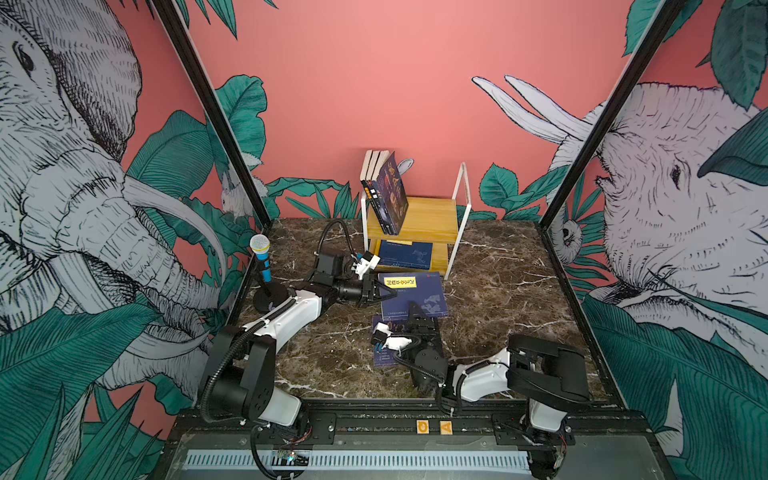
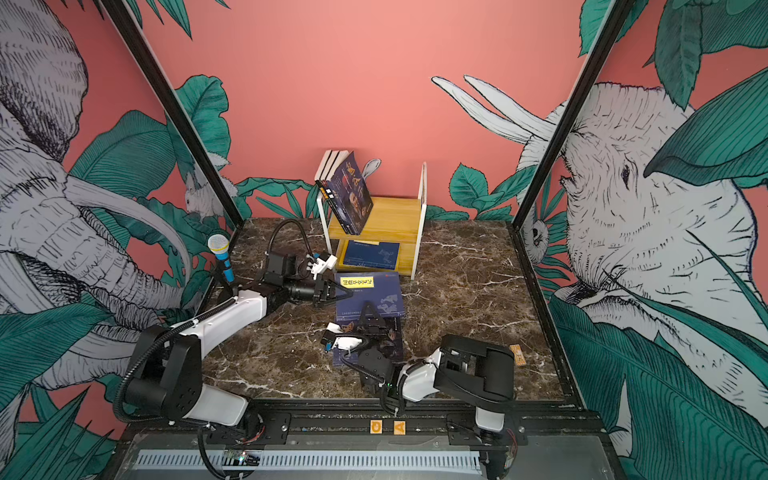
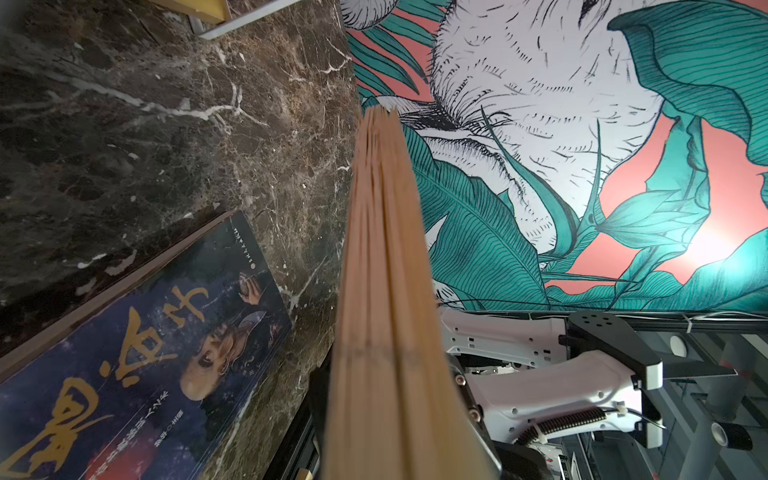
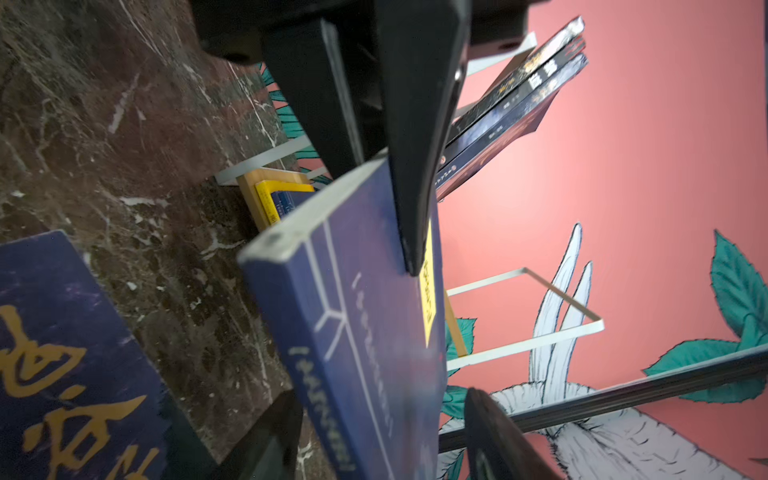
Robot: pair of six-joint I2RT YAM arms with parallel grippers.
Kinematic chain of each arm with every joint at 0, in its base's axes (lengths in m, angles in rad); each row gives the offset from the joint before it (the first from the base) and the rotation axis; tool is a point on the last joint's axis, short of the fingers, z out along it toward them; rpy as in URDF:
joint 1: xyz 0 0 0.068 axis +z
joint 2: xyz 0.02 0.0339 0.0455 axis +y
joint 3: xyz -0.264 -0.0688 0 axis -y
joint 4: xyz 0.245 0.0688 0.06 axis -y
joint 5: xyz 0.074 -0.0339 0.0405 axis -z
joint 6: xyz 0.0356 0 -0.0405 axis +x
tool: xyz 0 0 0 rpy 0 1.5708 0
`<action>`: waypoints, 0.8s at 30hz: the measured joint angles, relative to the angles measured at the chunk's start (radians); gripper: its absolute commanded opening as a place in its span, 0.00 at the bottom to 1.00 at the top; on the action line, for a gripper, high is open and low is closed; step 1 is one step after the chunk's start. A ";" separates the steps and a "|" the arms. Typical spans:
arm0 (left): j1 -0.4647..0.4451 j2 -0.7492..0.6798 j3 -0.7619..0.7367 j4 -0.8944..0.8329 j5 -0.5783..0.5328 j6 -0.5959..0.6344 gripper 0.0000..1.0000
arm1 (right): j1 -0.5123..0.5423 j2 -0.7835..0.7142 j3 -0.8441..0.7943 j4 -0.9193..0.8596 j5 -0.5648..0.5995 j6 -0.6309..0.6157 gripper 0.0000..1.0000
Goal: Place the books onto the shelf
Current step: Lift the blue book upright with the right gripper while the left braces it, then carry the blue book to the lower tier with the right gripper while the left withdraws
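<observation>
Left fingers (image 4: 415, 145) clamping navy book (image 1: 428, 293), yellow label (image 1: 401, 282), right fingers (image 4: 494, 432) apart, "C" tag (image 1: 423, 427), "A" tag (image 1: 446, 427)

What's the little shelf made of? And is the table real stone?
The shelf boards look like light yellowish wood, with faint grain lines; the frame looks like thin white-painted metal. The table looks like polished dark brown marble with white veins, but it could be a printed surface.
</observation>
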 measured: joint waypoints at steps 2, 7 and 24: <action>0.000 0.000 0.000 -0.004 -0.002 0.010 0.00 | 0.000 0.000 0.000 0.003 0.003 -0.026 0.56; 0.000 0.000 0.007 -0.039 -0.005 0.036 0.00 | -0.001 -0.007 -0.003 0.007 0.013 -0.074 0.46; 0.005 -0.069 0.016 -0.119 -0.050 0.129 0.72 | -0.033 0.024 0.006 0.001 -0.002 -0.092 0.00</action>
